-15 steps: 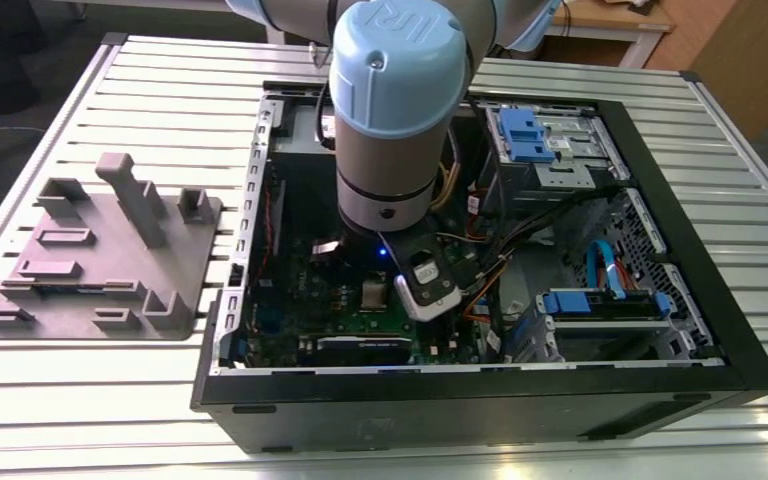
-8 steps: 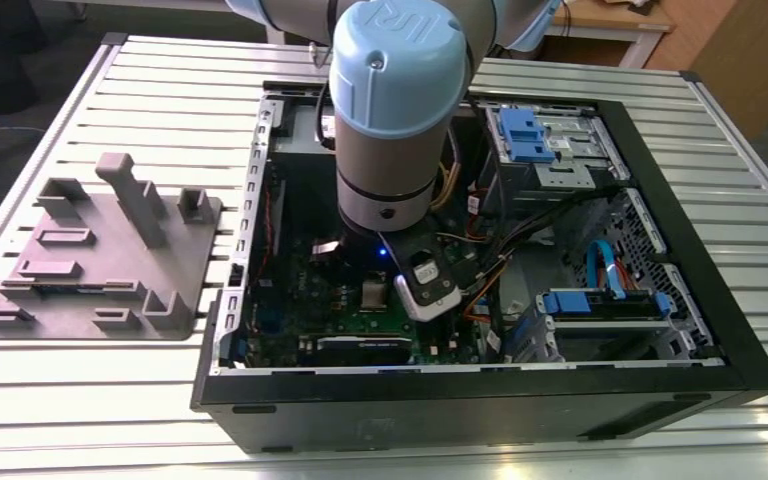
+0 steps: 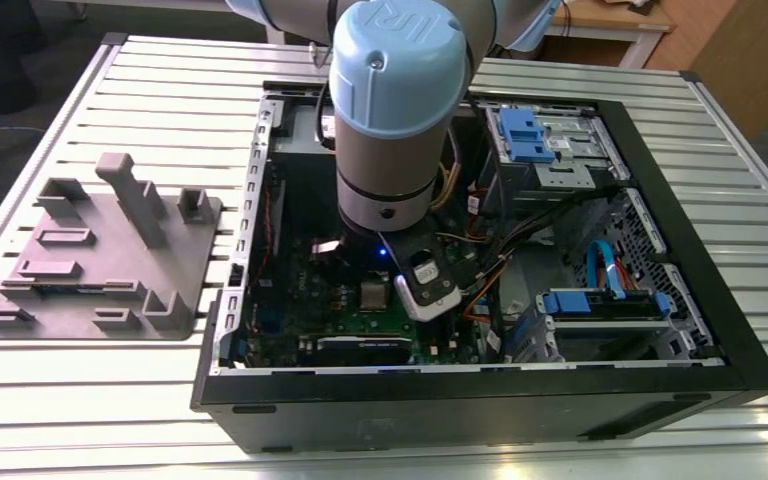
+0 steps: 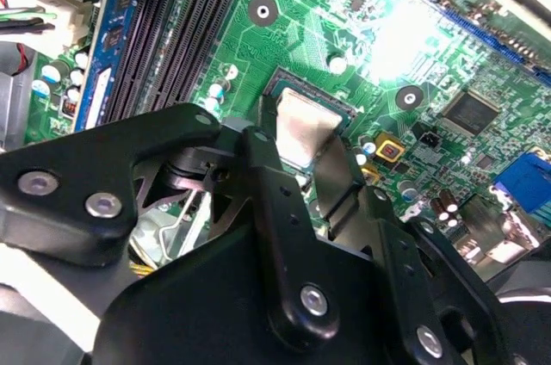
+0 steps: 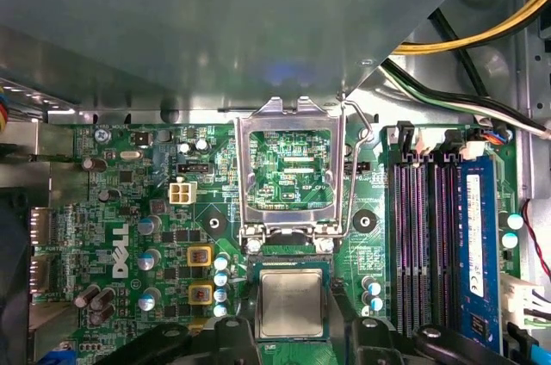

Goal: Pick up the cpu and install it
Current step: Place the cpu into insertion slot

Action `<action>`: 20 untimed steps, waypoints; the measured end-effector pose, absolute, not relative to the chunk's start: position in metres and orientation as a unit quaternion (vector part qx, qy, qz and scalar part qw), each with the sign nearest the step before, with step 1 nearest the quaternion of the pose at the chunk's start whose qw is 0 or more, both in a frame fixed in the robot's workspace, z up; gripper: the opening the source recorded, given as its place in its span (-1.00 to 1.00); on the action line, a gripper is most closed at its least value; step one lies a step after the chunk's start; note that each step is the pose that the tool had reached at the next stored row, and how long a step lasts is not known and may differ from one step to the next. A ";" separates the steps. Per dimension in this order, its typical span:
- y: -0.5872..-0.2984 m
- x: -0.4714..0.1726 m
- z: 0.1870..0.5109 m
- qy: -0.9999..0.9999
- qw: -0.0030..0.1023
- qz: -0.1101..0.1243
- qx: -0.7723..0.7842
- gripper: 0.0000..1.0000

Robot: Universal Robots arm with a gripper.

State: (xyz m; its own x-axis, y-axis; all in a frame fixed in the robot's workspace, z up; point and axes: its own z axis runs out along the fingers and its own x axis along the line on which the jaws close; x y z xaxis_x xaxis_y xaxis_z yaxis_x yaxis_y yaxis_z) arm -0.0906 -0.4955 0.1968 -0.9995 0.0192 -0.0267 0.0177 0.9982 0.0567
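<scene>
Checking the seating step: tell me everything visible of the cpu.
The cpu is a small flat square chip with a silvery-grey metal top and a pale rim. It lies face up and level in the dark socket on the green motherboard, next to the hinged metal load frame, which stands open. The end effector is close over it and hides one edge. Whether it touches the chip cannot be told.

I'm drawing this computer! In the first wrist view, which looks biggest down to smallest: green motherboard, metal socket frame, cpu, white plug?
1. green motherboard
2. metal socket frame, though it seems to stand up nearer the camera, so its lead over the cpu is unsure
3. cpu
4. white plug, clearly smallest
</scene>
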 end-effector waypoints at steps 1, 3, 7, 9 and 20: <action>-0.495 -0.091 0.197 0.999 0.014 0.028 0.009 -0.11; -0.496 -0.091 0.196 0.999 0.014 0.028 0.009 -0.11; -0.496 -0.091 0.193 0.999 0.014 0.028 0.009 -0.11; -0.496 -0.091 0.193 0.999 0.014 0.028 0.009 -0.11; -0.496 -0.091 0.191 0.999 0.014 0.027 0.009 -0.11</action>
State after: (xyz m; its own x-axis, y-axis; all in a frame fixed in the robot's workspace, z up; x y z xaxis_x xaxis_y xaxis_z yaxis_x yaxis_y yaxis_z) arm -0.0913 -0.4957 0.1913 -0.9995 0.0193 -0.0267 0.0178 0.9983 0.0547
